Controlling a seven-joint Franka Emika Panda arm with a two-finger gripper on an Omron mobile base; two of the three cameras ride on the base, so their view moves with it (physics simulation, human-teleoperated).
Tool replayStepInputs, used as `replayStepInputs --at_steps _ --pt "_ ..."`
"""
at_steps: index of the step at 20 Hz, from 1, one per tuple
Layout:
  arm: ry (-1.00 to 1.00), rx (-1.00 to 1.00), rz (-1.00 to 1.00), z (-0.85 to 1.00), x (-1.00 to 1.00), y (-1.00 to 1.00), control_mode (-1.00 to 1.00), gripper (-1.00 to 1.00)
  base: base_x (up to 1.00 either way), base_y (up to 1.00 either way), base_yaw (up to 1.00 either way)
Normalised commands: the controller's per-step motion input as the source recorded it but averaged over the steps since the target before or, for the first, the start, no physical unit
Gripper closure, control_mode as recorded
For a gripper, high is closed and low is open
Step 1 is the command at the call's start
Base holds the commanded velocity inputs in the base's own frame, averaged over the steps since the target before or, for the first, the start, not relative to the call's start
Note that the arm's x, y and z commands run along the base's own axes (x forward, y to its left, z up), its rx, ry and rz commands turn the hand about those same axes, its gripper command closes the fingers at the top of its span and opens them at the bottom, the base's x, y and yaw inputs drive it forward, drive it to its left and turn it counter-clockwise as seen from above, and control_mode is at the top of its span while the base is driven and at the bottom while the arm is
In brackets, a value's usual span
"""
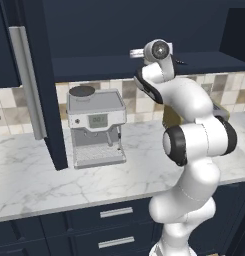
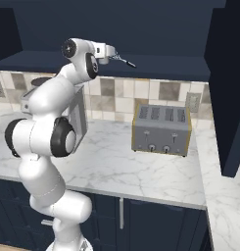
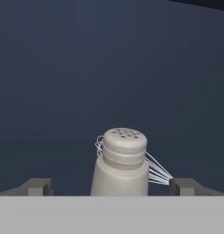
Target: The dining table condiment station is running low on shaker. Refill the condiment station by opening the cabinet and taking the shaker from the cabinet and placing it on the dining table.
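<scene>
Hand view is showing the tool (image 3: 111, 186) standing wide open, gripping nothing, its tips flanking the shaker (image 3: 120, 162), which is sitting upright inside the cabinet (image 1: 119, 30) with a wire whisk (image 3: 157, 172) behind it. The cabinet door (image 1: 41, 85) is already hanging open, so the pick-up seems to be in hand. Next, I'd say, the jaws need closing squarely on the shaker.

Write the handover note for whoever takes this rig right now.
End effector: open, reaching into the cabinet, one fingertip on each side of the shaker, not closed on it.
Shaker: upright on the cabinet shelf, a wire whisk right behind it.
Done: cabinet door is open.
Left: close on the shaker, lift it out, carry it to the dining table.
</scene>
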Motion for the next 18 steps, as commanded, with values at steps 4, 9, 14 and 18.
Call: replayStepInputs --at_steps 4,9,14,18 --pt "0.0 0.0 0.0 -0.09 0.09 0.0 -1.0 -1.0 0.0 0.0 0.0" --pt "0.0 0.0 0.0 -0.09 0.01 0.0 -1.0 -1.0 0.0 0.0 0.0" --pt "0.0 0.0 0.0 -0.05 0.05 -0.01 -1.0 -1.0 0.0 0.0 0.0" --pt "0.0 0.0 0.0 0.0 0.18 -0.07 -1.0 -1.0 0.0 0.0 0.0"
